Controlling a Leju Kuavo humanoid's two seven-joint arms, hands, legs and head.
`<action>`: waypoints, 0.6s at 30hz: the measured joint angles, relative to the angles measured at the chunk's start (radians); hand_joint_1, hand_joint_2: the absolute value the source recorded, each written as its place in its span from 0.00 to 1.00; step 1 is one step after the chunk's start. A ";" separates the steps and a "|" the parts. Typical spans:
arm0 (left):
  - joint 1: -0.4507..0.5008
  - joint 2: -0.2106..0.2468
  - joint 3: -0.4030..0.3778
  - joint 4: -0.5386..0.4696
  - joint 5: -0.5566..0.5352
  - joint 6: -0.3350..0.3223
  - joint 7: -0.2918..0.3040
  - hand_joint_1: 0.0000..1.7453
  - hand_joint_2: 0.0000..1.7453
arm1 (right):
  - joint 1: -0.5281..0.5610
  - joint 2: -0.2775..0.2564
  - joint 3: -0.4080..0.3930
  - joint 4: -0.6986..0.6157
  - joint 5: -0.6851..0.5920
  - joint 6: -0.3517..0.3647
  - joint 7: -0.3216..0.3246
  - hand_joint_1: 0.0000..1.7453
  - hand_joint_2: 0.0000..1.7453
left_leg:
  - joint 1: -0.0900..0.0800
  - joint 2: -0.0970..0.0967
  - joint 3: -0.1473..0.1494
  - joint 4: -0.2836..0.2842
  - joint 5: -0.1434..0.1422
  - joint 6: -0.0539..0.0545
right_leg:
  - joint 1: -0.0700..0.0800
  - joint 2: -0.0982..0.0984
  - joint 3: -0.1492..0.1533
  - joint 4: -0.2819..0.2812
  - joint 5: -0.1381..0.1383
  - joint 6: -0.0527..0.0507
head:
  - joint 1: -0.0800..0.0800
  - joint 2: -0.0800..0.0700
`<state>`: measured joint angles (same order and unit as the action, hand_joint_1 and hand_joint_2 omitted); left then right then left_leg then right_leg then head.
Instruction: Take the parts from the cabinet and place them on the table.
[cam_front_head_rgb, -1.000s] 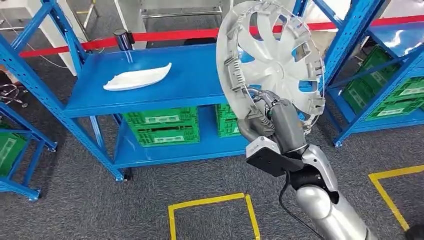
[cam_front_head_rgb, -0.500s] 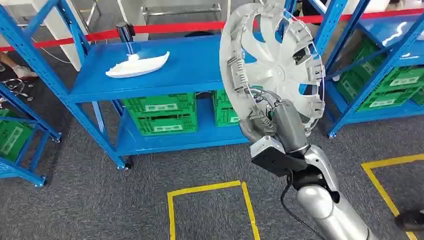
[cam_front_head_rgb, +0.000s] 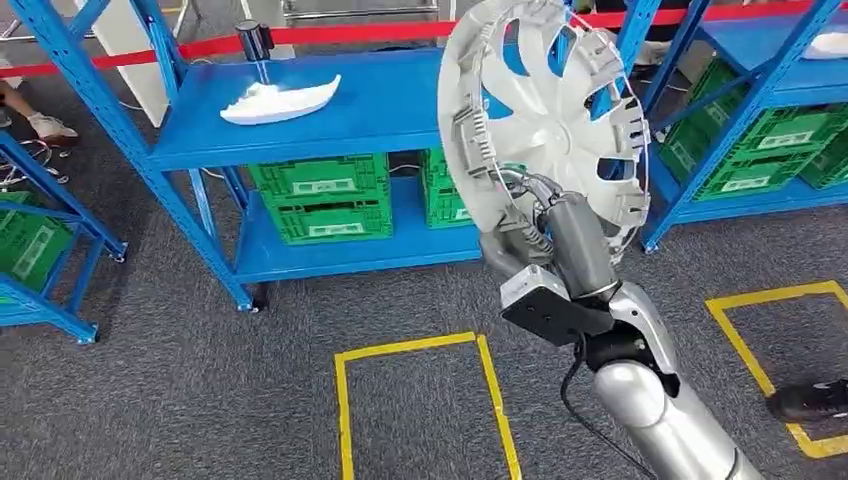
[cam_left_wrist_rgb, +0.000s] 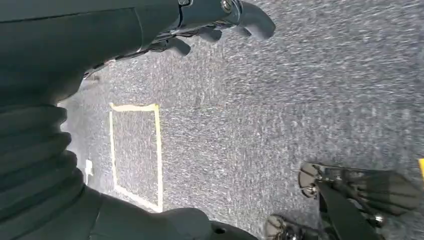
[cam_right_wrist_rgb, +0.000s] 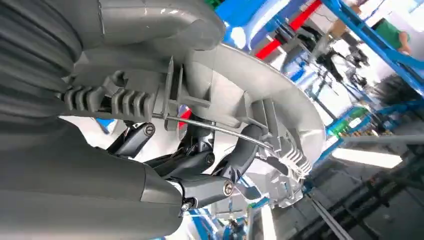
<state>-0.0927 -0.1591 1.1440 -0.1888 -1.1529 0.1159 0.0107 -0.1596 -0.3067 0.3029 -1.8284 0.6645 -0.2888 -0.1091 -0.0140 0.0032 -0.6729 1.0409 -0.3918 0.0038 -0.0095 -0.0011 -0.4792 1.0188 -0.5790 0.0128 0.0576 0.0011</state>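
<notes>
head view: right hand (cam_front_head_rgb: 535, 235) grips the silver wheel cover (cam_front_head_rgb: 545, 125) upright, in front of the blue shelf (cam_front_head_rgb: 390, 120). left hand (cam_left_wrist_rgb: 210, 25) hangs released over carpet.

a warehouse: blue steel racks (cam_front_head_rgb: 150, 120), green crates (cam_front_head_rgb: 320, 205), floor tape (cam_front_head_rgb: 420, 350).
</notes>
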 joint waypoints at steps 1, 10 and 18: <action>0.000 0.000 0.000 0.000 0.003 0.001 0.003 0.00 1.00 | -0.007 0.003 0.002 0.004 0.005 0.002 -0.001 1.00 1.00 | 0.002 0.000 -0.001 -0.005 0.011 -0.006 | 0.002 0.001 -0.005 0.006 0.006 -0.007 | 0.001 0.000; 0.002 -0.004 0.000 0.002 -0.004 0.000 0.005 0.00 1.00 | -0.032 0.040 0.010 0.028 0.050 0.001 0.008 1.00 1.00 | 0.016 -0.004 -0.035 0.293 -0.149 -0.044 | -0.005 -0.008 -0.147 0.007 0.128 -0.034 | -0.004 0.000; -0.003 -0.002 0.000 0.000 -0.015 -0.001 0.002 0.00 1.00 | -0.031 0.042 0.009 0.028 0.051 0.003 0.008 1.00 1.00 | 0.004 -0.007 0.197 -0.064 -0.139 0.010 | -0.010 -0.011 -0.188 -0.009 0.209 0.010 | -0.009 0.000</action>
<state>-0.0956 -0.1614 1.1440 -0.1884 -1.1677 0.1148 0.0130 -0.1909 -0.2644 0.3117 -1.8002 0.7153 -0.2857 -0.1015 -0.0095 -0.0034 -0.4755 0.9766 -0.5311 0.0133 -0.0194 -0.0121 -0.6670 1.0101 -0.3696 0.0233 0.0488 0.0011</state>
